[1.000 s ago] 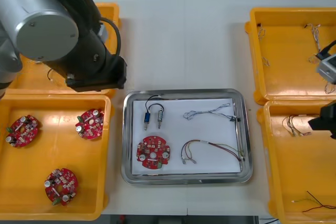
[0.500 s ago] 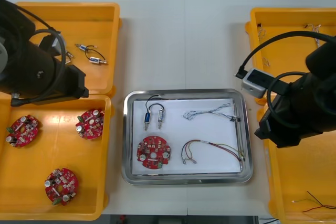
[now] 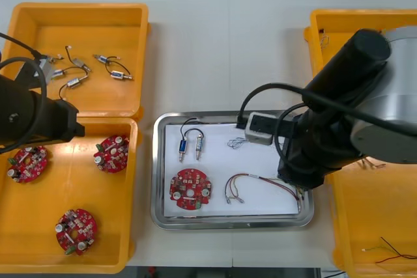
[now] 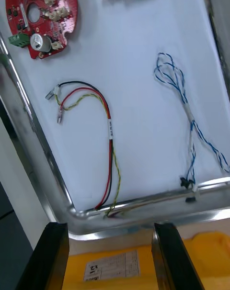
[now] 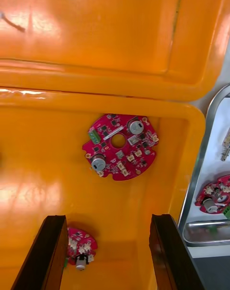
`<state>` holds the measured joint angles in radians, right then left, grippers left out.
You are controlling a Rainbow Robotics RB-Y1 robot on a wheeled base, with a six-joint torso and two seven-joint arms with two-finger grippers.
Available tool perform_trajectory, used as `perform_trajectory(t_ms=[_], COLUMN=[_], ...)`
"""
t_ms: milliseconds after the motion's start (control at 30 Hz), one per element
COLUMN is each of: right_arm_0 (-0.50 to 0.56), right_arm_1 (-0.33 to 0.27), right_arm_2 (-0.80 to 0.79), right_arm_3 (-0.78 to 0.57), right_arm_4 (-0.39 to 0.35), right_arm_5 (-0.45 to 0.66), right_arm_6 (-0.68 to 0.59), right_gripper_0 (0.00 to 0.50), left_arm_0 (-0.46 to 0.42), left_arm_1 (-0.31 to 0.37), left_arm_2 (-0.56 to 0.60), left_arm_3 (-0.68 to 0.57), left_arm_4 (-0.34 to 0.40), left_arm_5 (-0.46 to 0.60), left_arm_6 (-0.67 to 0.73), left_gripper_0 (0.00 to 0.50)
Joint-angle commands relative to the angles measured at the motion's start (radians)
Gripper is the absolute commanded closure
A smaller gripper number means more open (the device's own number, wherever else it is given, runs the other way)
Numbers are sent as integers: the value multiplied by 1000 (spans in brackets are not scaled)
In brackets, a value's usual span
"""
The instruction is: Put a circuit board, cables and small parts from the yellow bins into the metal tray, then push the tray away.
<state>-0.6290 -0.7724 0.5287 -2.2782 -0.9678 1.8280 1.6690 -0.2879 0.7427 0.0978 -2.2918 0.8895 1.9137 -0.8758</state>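
The metal tray [image 3: 158,174], white inside, lies mid-table. It holds a round red circuit board [image 3: 190,188], small metal parts [image 3: 190,144] on a black cable, a red and yellow cable [image 3: 251,183] and a blue and white cable [image 3: 236,142]. My right arm [image 3: 332,135] covers the tray's right side. Its gripper [image 4: 109,256] is open and holds nothing, hanging over the tray's rim [image 4: 143,213], with the red and yellow cable [image 4: 109,127] just beyond the fingers. My left gripper [image 5: 108,256] stands open over the near left bin, a circuit board [image 5: 120,146] beyond its fingers.
The far left yellow bin [image 3: 78,11] holds several small metal parts [image 3: 91,69]. The near left bin [image 3: 133,193] holds three circuit boards, one of them [image 3: 111,153] close to the tray. Two yellow bins [image 3: 319,43] stand on the right, with a thin cable [image 3: 391,249] in the near one.
My right arm swung left from the right bins to over the tray's right side. My left arm drew back to the left, uncovering the far left bin.
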Motion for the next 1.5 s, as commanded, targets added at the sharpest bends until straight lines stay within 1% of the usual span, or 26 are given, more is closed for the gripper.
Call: perform_trajectory(t_ms=[33,100,200,367,600,700,800,933,1067,1233,1500], right_arm_0=[-54,-63,-87,-120,-120,-120,-113,-95,-60,-23,40], right_arm_1=[79,107,128,151,179,191,208,232,252,255,254], right_arm_2=[134,198,286,401,508,542,559,564,564,567,573], right_arm_3=[2,2,2,5,22,37,62,86,108,109,109], right_arm_4=[84,136,184,233,299,308,314,327,357,380,451], right_arm_5=[-7,-9,-13,-26,-62,-78,-92,-101,-112,-112,-113], right_arm_6=[71,72,74,67,61,57,55,49,49,40,34], right_gripper_0=[0,0,0,0,0,0,0,0,0,0,0], left_arm_0=[67,90,116,141,131,118,110,110,105,90,82], left_arm_1=[53,69,86,118,164,172,175,175,175,175,173], left_arm_2=[85,103,123,145,146,146,158,165,165,165,163], left_arm_3=[-37,-37,-37,-32,20,46,77,87,89,87,87], left_arm_4=[9,9,8,5,12,19,23,29,37,74,92], left_arm_5=[6,6,6,6,6,6,6,6,6,6,6], left_arm_6=[-134,-144,-157,-175,-203,-236,-269,-270,-272,-259,-255], left_gripper_0=[0,0,0,0,0,0,0,0,0,0,0])
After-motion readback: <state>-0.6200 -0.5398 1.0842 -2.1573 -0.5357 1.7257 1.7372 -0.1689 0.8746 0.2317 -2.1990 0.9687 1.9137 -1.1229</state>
